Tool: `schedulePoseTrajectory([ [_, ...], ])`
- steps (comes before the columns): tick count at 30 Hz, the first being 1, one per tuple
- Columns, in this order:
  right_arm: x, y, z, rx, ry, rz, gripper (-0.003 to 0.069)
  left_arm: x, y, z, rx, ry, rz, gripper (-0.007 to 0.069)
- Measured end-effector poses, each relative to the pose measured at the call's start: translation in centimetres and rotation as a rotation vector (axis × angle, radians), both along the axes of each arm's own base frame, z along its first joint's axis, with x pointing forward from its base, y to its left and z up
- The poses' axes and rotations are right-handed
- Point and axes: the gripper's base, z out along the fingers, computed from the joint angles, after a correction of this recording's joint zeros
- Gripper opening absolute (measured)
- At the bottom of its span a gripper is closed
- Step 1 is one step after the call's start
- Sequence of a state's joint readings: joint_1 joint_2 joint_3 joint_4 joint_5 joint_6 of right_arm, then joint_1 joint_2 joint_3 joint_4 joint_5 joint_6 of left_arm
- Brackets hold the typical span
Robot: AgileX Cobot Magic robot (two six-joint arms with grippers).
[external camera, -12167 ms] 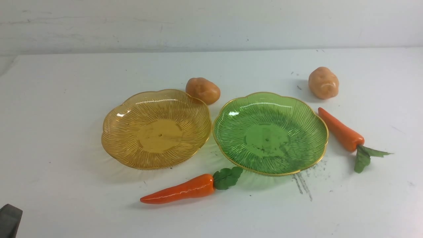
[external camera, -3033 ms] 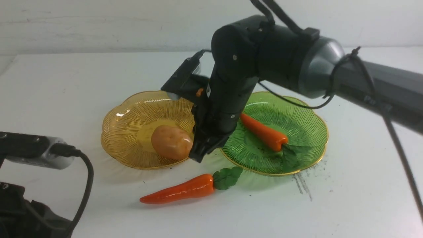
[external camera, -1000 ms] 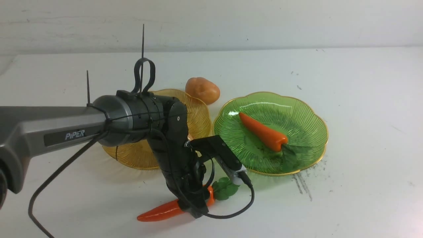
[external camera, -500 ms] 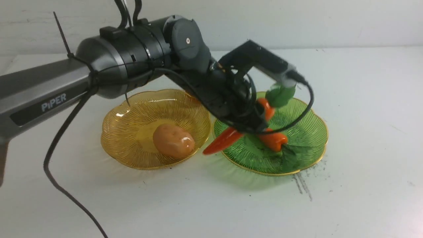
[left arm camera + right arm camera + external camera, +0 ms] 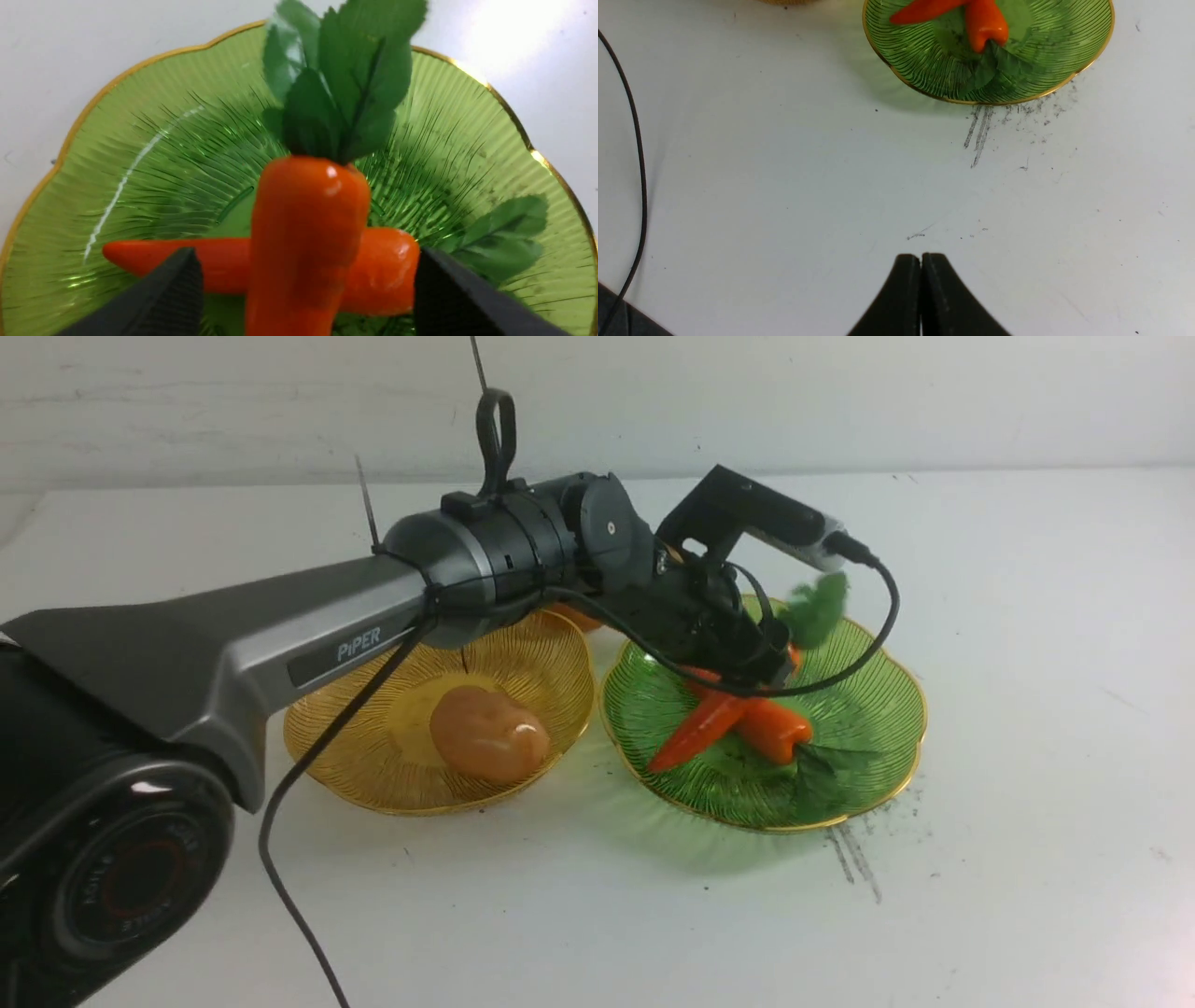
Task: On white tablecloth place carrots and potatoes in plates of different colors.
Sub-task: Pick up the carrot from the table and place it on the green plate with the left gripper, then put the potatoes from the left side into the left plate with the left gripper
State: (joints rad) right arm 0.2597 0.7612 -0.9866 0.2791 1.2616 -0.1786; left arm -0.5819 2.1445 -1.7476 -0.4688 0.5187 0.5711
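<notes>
The left gripper (image 5: 303, 261) holds its jaws apart astride the upper carrot (image 5: 695, 733), which lies crosswise on the lower carrot (image 5: 775, 728) inside the green plate (image 5: 868, 747), so a careless retreat could nudge that perched carrot over the rim, while the right gripper (image 5: 920, 266) has its fingers pressed together.

Pale wall (image 5: 934, 401) across the back in front view, w/ faint grey scuffs & dark specks.
</notes>
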Motion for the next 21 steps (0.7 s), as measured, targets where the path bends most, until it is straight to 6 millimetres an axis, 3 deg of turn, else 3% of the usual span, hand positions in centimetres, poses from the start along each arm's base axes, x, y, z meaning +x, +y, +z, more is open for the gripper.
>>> schedulePoseTrajectory([
  [4, 0.0, 0.0, 0.0, -0.001, 0.0, 0.001, -0.0006, 0.2, -0.2, 0.7, -0.021, 0.003, 0.009, 0.068],
  [8, 0.0, 0.0, 0.0, -0.001, 0.0, 0.001, -0.0006, 0.7, 0.0, 2.3, -0.089, 0.044, 0.079, 0.0671],
  [11, 0.0, 0.0, 0.0, -0.001, -0.001, 0.001, -0.0006, 2.0, 1.2, 4.6, -0.186, 0.078, 0.189, 0.0535],
  [14, 0.0, 0.0, 0.0, -0.001, -0.001, 0.001, -0.0006, 3.5, 3.4, 6.9, -0.264, 0.081, 0.284, 0.029],
  [16, 0.0, 0.0, 0.0, -0.001, -0.001, 0.001, -0.0006, 4.8, 5.6, 8.4, -0.292, 0.061, 0.34, 0.0086],
  [17, 0.0, 0.0, 0.0, -0.001, -0.001, 0.001, -0.0006, 4.9, 5.9, 8.5, -0.293, 0.059, 0.345, 0.0086],
  [18, 0.0, 0.0, 0.0, -0.001, -0.001, 0.001, -0.0006, 5.7, 7.5, 8.9, -0.304, 0.052, 0.383, 0.0029],
  [21, 0.0, 0.0, 0.0, -0.001, -0.001, 0.001, -0.0004, 6.8, 10.1, 8.7, -0.295, 0.052, 0.441, 0.0001],
])
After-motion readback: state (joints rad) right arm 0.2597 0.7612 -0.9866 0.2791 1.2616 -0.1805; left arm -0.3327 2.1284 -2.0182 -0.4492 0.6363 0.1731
